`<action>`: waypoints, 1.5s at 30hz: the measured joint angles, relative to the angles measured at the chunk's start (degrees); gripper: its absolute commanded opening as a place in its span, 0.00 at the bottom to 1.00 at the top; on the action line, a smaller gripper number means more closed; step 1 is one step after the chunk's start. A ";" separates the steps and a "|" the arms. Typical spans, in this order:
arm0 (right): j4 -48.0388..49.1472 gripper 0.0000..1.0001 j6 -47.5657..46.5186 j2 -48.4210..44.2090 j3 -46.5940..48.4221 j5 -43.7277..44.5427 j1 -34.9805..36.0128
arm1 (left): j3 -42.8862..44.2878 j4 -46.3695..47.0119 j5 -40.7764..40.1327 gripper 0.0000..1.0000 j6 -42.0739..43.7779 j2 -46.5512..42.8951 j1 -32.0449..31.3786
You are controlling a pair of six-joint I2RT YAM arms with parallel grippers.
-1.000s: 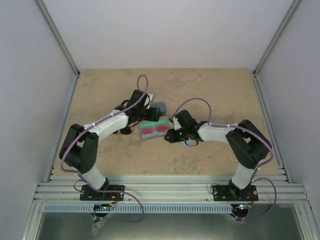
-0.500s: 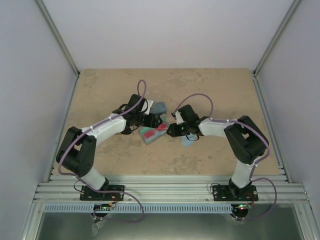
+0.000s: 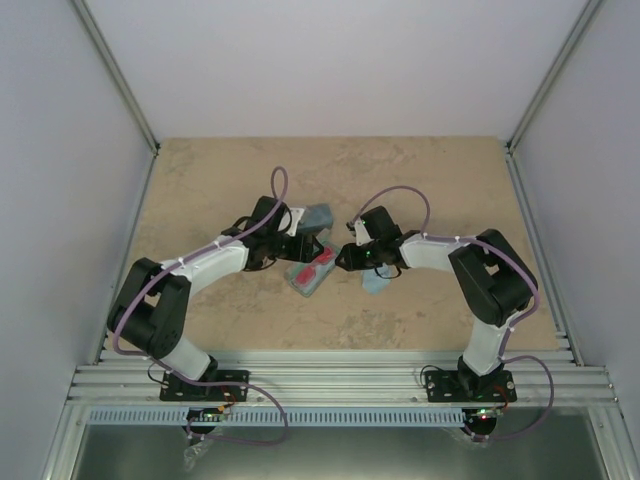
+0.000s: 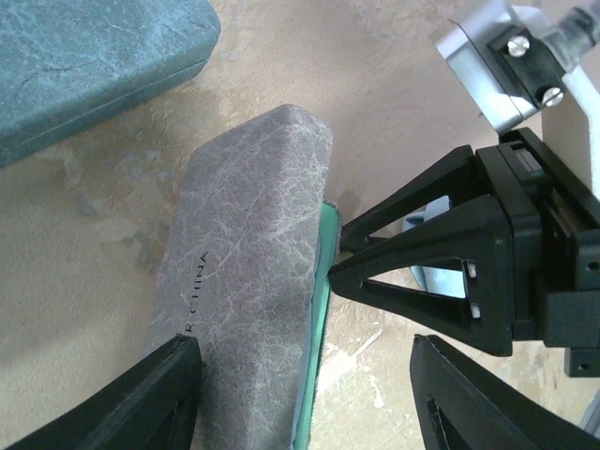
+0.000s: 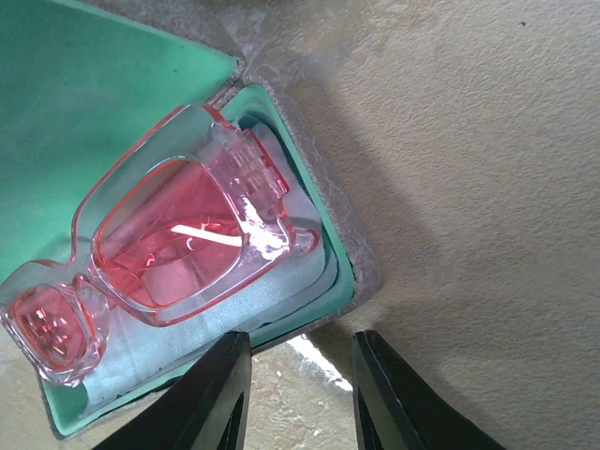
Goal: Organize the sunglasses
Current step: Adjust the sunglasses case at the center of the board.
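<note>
The red-framed sunglasses [image 5: 159,258] lie on a pale blue cloth inside an open grey case [image 3: 312,274] with green lining [image 5: 84,103]. In the left wrist view the case's grey lid [image 4: 248,253] stands up, its green edge to the right. My left gripper [image 4: 302,349] is open and straddles that lid: one finger [image 4: 131,403] is at the lid's outer side, the other [image 4: 497,403] well clear. My right gripper [image 5: 300,342] is open just off the case's corner, nothing between its fingers [image 5: 217,398]. From above, the left gripper [image 3: 297,252] and right gripper [image 3: 344,260] flank the case.
A closed blue-grey case [image 3: 318,215] lies just beyond the open one, also at the upper left of the left wrist view as the blue-grey case [image 4: 84,66]. A light blue cloth [image 3: 375,283] lies under my right wrist. Bare tan tabletop [image 3: 420,180] surrounds them.
My left gripper has come nearer and right onto the case's lid, with its jaws narrowing. The case has turned and slid slightly nearer. My right gripper has edged up to the case's right end.
</note>
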 measured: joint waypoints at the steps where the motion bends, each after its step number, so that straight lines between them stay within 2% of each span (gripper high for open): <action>1: 0.00 0.31 0.17 0.00 0.00 -0.11 -0.04 | -0.28 0.44 0.17 0.58 -0.22 0.00 0.07; 6: 0.04 0.30 0.90 0.02 -0.02 -0.39 -0.09 | -1.42 2.49 1.07 0.54 -1.55 0.00 0.28; 24: 4.22 0.27 3.26 0.46 -1.86 -3.82 -1.16 | -5.62 9.70 7.02 0.59 -6.27 0.48 0.17; 30: 7.61 0.29 4.28 0.22 -3.76 -5.07 -1.64 | -5.53 9.57 5.25 0.60 -6.43 0.46 -0.57; 34: 8.98 0.35 5.14 -1.01 -5.62 -5.11 -1.60 | -5.46 8.02 2.01 0.60 -6.38 0.46 -0.96; 41: 9.33 0.40 6.29 -5.18 -8.90 -4.70 -1.36 | -5.46 4.81 -0.55 0.64 -6.29 0.46 -1.75; 45: 9.40 0.38 6.47 -8.22 -10.84 -4.22 -1.36 | -5.40 3.17 -1.73 0.58 -6.12 -0.50 -1.75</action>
